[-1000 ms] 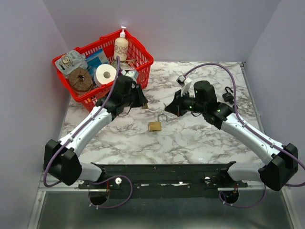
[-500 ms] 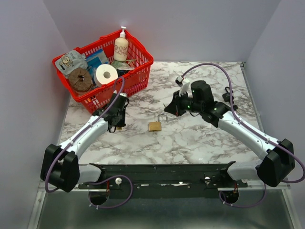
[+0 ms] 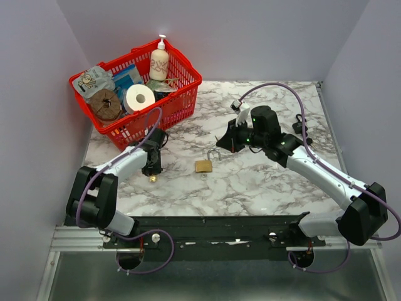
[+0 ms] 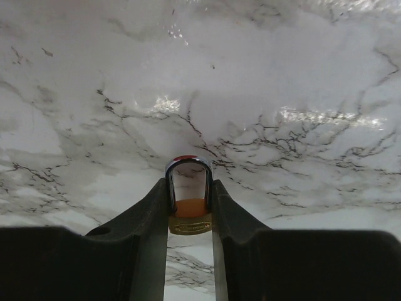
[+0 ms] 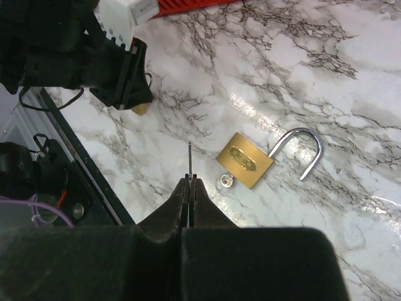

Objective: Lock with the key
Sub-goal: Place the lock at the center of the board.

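Observation:
My left gripper (image 4: 189,189) is shut on a small brass padlock (image 4: 189,216) with a closed steel shackle, held just above the marble. From above, that gripper (image 3: 152,168) sits at the table's left with the small padlock (image 3: 153,179) below it. My right gripper (image 5: 189,182) is shut on a thin key (image 5: 189,160), seen edge-on and sticking out past its fingertips. It hovers beside a larger brass padlock (image 5: 245,160) lying flat with its shackle swung open. A second key (image 5: 225,182) sticks out of that padlock's base. That padlock (image 3: 203,165) lies mid-table.
A red basket (image 3: 185,94) with a lotion bottle, paper roll and packets stands at the back left. A black padlock (image 3: 299,126) lies at the right, behind the right arm. The black rail (image 3: 213,226) runs along the near edge.
My left arm has swung from beside the basket toward the near left and lowered the small padlock to the table. The right arm has barely shifted.

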### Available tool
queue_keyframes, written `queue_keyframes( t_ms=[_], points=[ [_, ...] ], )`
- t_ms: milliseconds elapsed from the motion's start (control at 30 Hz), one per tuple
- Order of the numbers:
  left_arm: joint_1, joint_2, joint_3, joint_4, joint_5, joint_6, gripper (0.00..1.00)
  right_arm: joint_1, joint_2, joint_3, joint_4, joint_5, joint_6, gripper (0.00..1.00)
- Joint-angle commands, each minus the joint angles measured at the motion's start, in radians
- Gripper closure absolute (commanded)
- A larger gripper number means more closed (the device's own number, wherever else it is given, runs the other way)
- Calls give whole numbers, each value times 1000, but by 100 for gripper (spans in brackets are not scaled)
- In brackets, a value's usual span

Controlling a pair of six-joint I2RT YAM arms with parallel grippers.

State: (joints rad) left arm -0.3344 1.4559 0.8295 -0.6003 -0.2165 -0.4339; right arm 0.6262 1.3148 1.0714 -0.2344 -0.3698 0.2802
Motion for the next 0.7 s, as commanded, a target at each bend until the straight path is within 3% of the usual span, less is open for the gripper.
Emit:
queue_keyframes(
  t_ms=[0,100,200,233,300,333,433,667],
  points=[
    [3,46,-16,26,23,-11,98,-6,-9,2,-17,26,7,99],
    [5,75,-26,53,35,-6,97,-6,-8,1,-19,22,5,99],
    [3,90,-23,63,40,0,85,-8,-3,1,-19,12,5,99],
    [3,92,-21,63,39,1,70,-8,-2,2,-17,12,5,99],
    [3,95,-17,60,49,4,54,-8,6,4,-17,11,8,99],
    [3,95,-13,54,49,3,36,-6,8,5,-17,14,11,99],
    [3,80,-9,37,49,0,22,-8,11,2,-16,31,23,99],
    [-18,-124,-10,22,158,24,19,-8,27,-19,10,-23,14,99]
  ],
)
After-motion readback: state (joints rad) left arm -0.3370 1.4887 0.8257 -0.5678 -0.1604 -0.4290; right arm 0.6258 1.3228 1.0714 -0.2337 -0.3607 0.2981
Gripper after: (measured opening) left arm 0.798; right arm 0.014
